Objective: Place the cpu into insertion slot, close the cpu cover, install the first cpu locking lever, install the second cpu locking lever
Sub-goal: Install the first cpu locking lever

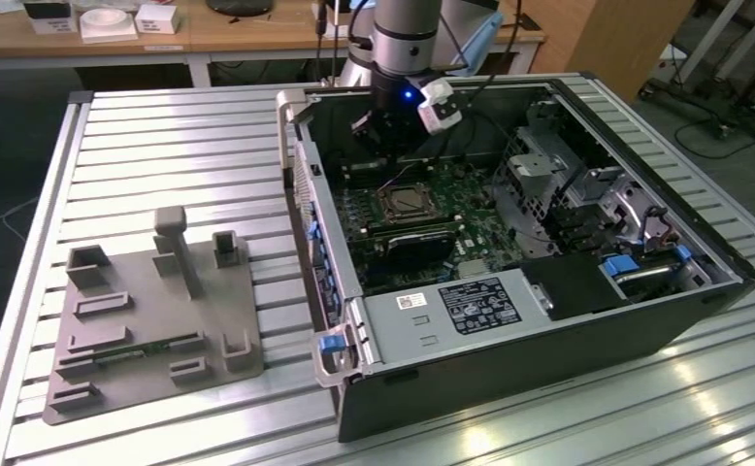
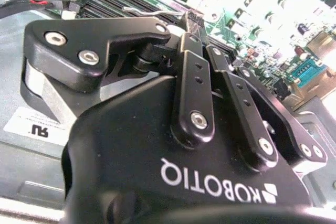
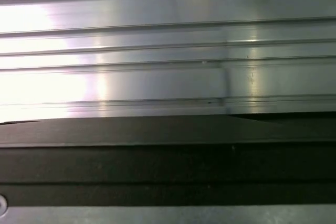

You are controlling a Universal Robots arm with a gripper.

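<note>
In the exterior view my gripper (image 1: 381, 136) hangs inside the open computer case, just beyond the far side of the insertion slot (image 1: 408, 201). The cpu cover (image 1: 391, 207), a silvery frame, lies flat on the slot around a dull grey square that may be the cpu; I cannot tell for sure. In the second wrist view the gripper (image 2: 195, 20) has its two black fingers (image 2: 190, 61) drawn together at the tips, low over the green board. A thin wire locking lever (image 2: 152, 10) runs up to the fingertips; it is not pinched.
The black case (image 1: 508, 379) stands on a slatted aluminium table (image 1: 183, 146), its walls and drive cages (image 1: 572, 184) close around the board. Memory slots (image 1: 410, 233) lie near the socket. A grey fixture block (image 1: 157, 311) sits at the exterior view's left.
</note>
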